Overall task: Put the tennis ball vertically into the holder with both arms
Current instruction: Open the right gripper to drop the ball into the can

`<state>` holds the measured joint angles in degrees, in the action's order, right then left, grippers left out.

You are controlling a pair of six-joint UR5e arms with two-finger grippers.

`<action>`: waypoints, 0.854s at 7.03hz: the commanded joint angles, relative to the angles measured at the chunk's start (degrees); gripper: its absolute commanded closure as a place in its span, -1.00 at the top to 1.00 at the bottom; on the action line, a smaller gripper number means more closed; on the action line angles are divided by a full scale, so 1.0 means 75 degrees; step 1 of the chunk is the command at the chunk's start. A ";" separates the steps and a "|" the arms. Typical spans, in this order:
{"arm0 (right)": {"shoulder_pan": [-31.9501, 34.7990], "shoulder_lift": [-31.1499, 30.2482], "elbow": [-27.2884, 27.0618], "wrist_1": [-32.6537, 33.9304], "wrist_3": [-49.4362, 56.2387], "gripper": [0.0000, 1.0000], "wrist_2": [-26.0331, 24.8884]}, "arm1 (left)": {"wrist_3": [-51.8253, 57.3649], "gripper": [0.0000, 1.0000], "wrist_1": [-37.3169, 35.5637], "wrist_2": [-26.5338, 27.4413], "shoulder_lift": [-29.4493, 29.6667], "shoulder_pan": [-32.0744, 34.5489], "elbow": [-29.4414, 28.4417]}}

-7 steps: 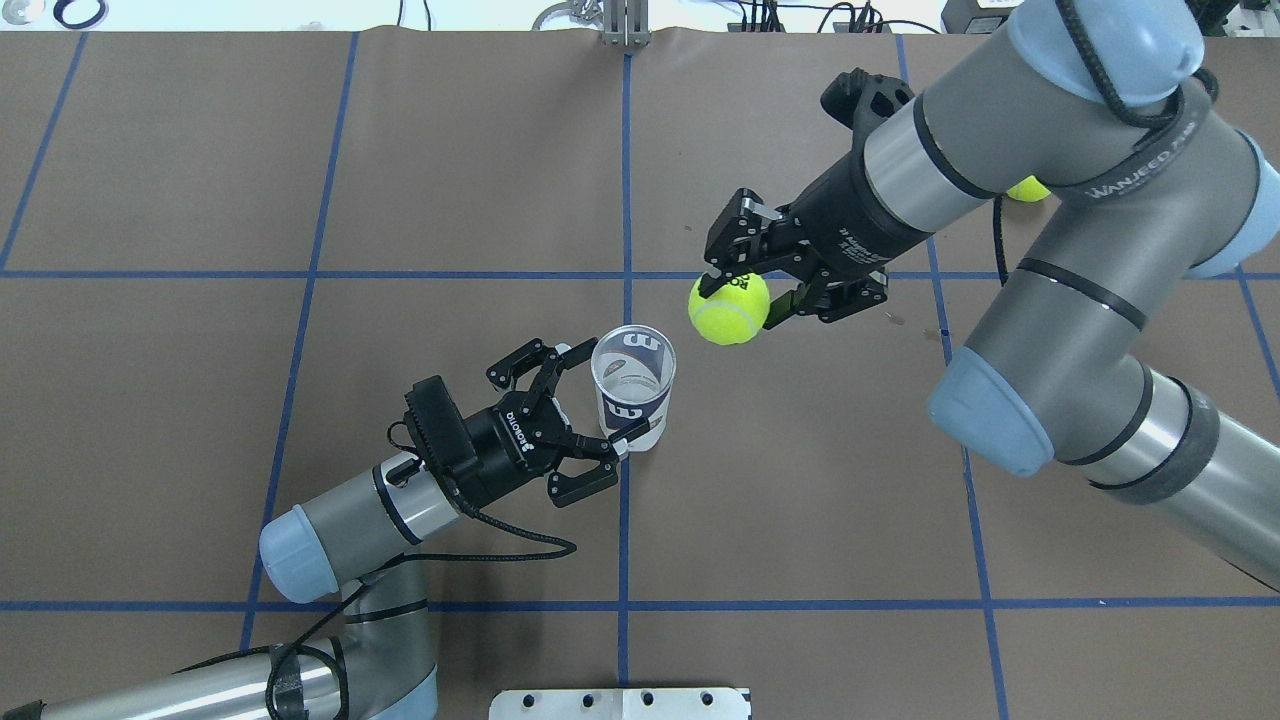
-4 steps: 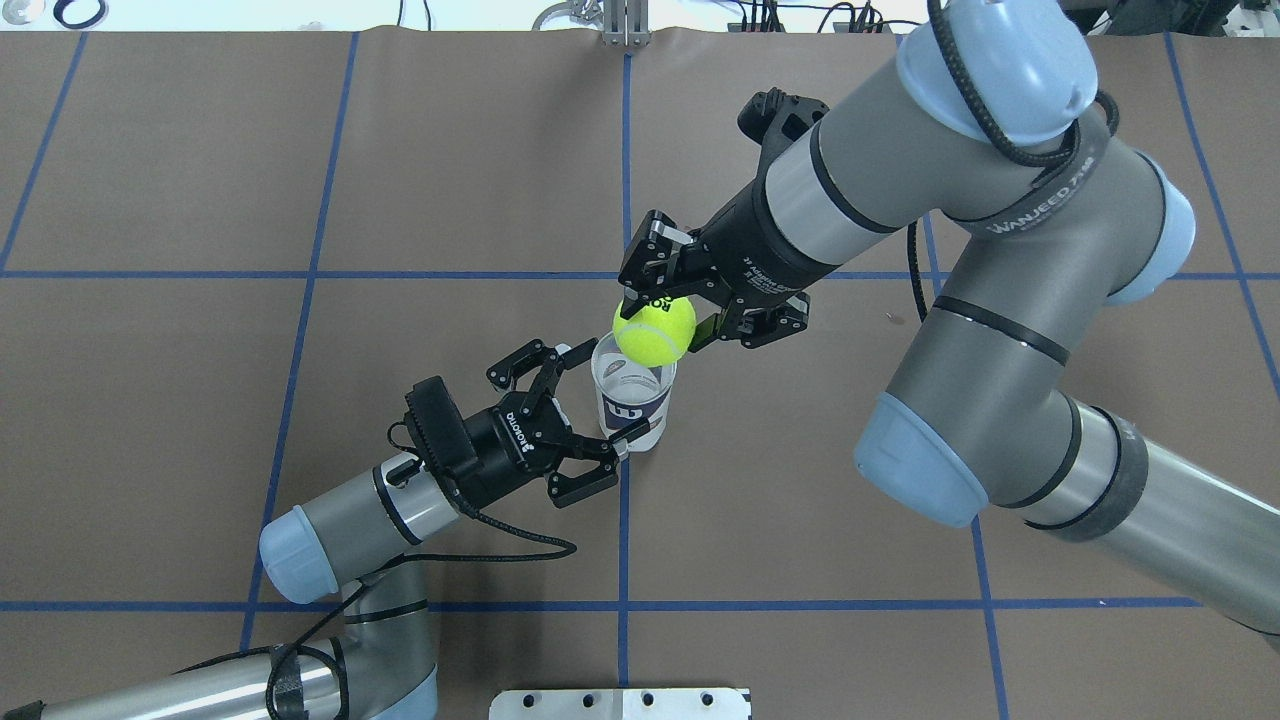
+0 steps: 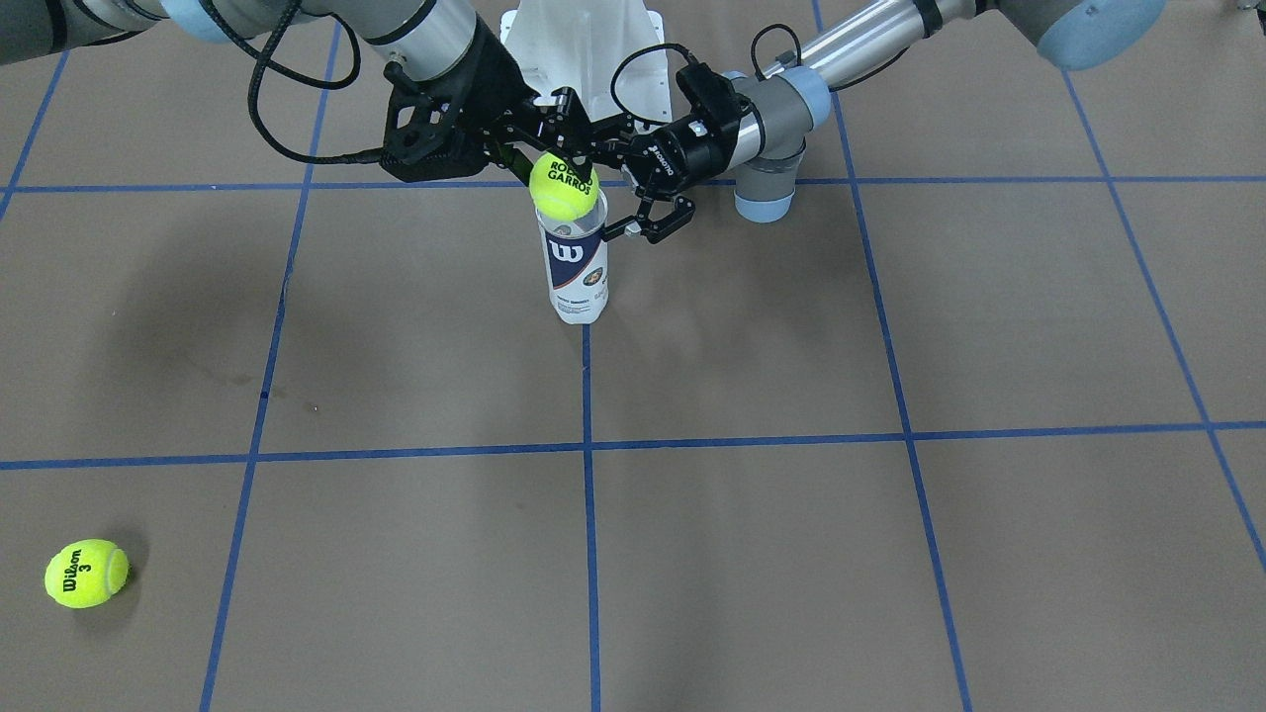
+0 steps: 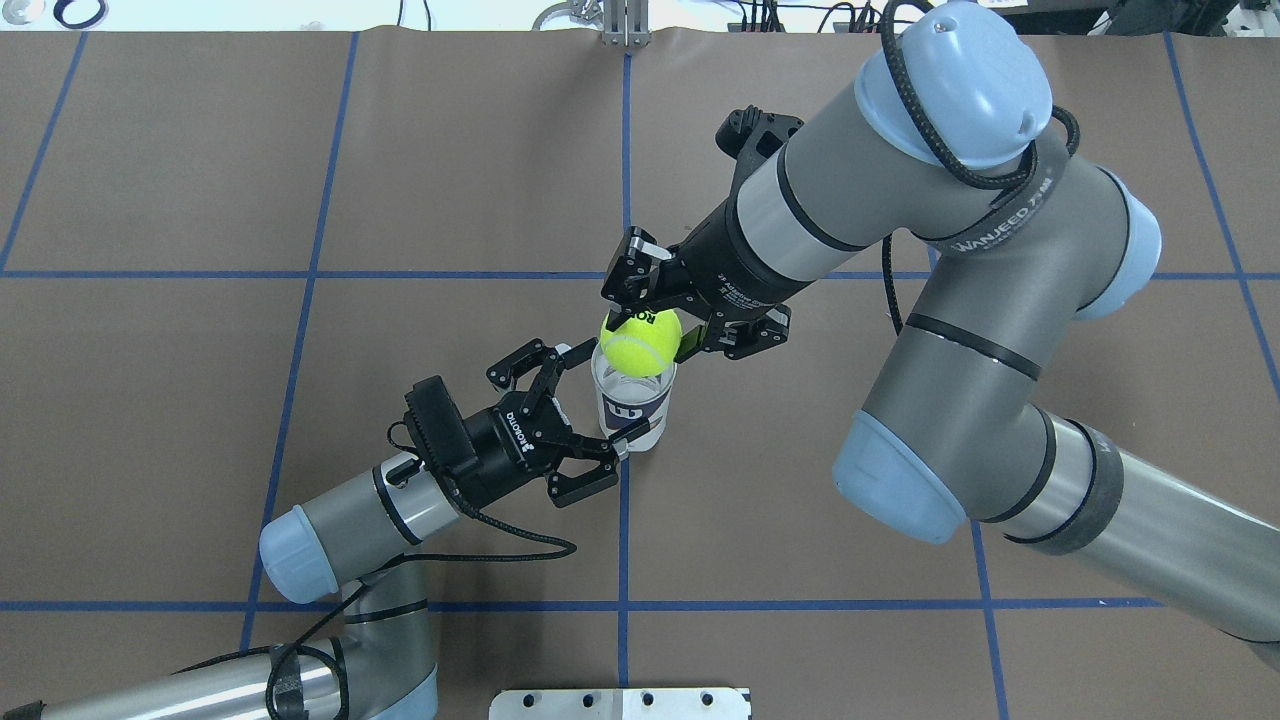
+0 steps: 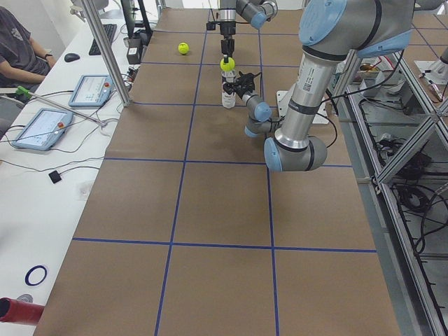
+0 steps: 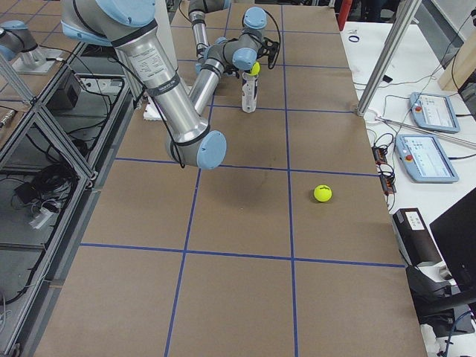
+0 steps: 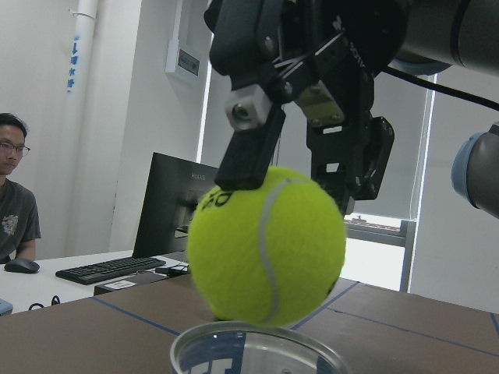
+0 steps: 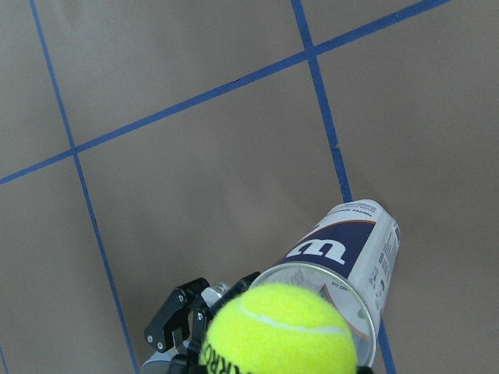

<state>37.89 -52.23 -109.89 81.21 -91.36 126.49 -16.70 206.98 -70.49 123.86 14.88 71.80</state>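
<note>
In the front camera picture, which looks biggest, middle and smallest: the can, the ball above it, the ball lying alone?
1. Clear plastic can with navy-and-white label.
2. Yellow-green tennis ball lying alone.
3. Yellow-green tennis ball above the can; maybe just farther away.

One holder (image 3: 577,267), upright, left gripper (image 3: 621,193) at its top. One tennis ball (image 3: 562,188) at its mouth, pinched by right gripper (image 3: 556,168). One second ball (image 3: 86,573), well apart.

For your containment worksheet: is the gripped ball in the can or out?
Out: the ball hangs above the can rim, in the right gripper.
</note>
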 commanded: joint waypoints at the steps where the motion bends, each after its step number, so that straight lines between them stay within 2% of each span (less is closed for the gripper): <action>1: -0.0036 0.0003 0.0026 0.0001 0.0006 0.12 -0.0014 | 0.0000 1.00 0.0000 0.0000 0.0008 -0.0003 0.0002; 3: -0.0106 -0.0009 0.0027 0.0001 0.0017 0.13 -0.0026 | 0.0000 1.00 -0.0012 0.0000 0.0032 -0.0003 -0.0010; 4: -0.0106 -0.0009 0.0027 0.0001 0.0029 0.26 -0.0026 | 0.0000 1.00 -0.0023 0.0000 0.0032 -0.0003 -0.0010; 5: -0.0106 -0.0021 0.0027 0.0001 0.0052 0.71 -0.0026 | 0.0000 1.00 -0.0024 0.0011 0.0032 0.0008 -0.0010; 6: -0.0106 -0.0021 0.0015 0.0001 0.0064 0.97 -0.0026 | 0.0000 1.00 -0.0024 0.0012 0.0020 0.0020 -0.0010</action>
<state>37.11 -52.35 -109.70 81.21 -91.01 126.30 -16.70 206.82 -70.43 124.08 14.94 71.72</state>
